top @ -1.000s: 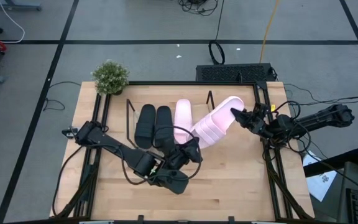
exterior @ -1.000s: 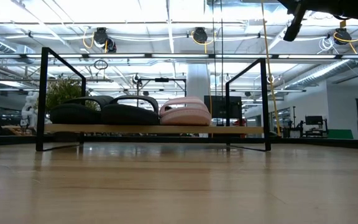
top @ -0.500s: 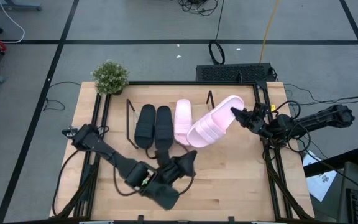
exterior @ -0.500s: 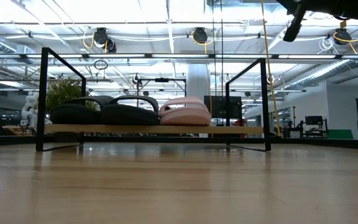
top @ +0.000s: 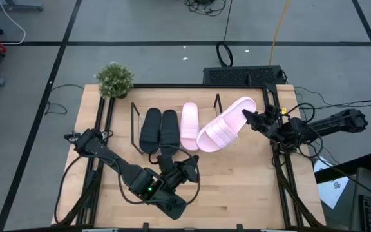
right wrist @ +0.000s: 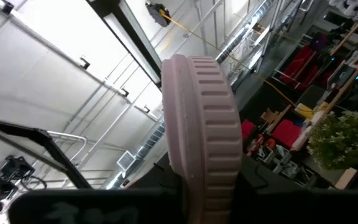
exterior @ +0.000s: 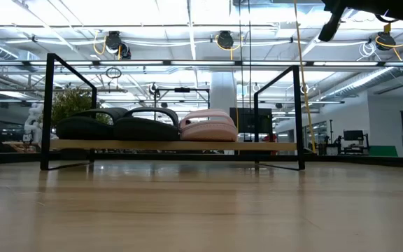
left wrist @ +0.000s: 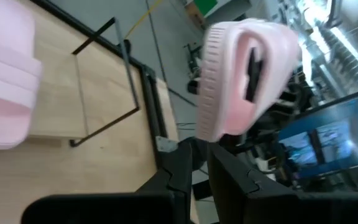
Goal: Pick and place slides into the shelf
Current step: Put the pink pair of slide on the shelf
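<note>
The shelf (top: 134,113) holds two black slides (top: 160,127) side by side and one pink slide (top: 189,124) to their right; the low view shows all three resting sole-down on its wooden base (exterior: 173,145). My right gripper (top: 247,116) is shut on the second pink slide (top: 223,126), which hangs in the air above the shelf's right end, too high for the low view. My left gripper (top: 187,170) is slightly open and holds nothing, low over the table near of the shelf. My right gripper pinches the pink slide by its heel end (right wrist: 201,155), one finger on the footbed (left wrist: 252,73) and the other on the ribbed sole side. It comes from the table's right, roughly level, at a slant to the slide. The slide is lifted clear, its strap end (top: 208,138) pointing toward the left and near side.
A small potted plant (top: 114,79) stands at the table's far left corner. Black frame rails (top: 282,174) run along the table's sides. Bare wood (top: 237,187) lies near of the shelf. The shelf's rightmost place (exterior: 271,145) shows bare board.
My left arm has drawn back from the pink slide's strap end toward the table's near edge. The held slide stays in my right gripper with hardly any shift.
</note>
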`<action>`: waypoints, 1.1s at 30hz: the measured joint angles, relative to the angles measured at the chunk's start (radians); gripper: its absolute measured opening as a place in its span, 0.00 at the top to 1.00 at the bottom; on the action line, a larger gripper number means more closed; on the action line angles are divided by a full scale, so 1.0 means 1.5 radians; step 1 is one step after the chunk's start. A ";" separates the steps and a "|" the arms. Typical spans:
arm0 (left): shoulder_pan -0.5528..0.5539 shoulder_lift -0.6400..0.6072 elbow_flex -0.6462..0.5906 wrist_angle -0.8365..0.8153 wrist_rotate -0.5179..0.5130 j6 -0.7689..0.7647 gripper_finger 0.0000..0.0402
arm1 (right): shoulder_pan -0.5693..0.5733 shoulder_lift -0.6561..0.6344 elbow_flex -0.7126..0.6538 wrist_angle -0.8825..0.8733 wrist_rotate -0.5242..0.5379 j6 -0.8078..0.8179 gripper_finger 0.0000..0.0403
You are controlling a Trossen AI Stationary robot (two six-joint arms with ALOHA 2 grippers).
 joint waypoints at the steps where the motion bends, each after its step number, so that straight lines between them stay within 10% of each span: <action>1: 0.002 0.000 0.000 -0.011 0.005 -0.005 0.89 | 0.000 0.000 0.000 0.000 -0.009 0.000 0.87; 20: 0.024 0.000 0.000 -0.038 0.002 -0.051 0.48 | 0.000 -0.001 0.000 -0.005 -0.012 0.001 0.87; 33: 0.019 0.000 0.000 0.041 -0.025 -0.001 0.43 | -0.001 -0.002 0.000 -0.024 -0.011 0.019 0.87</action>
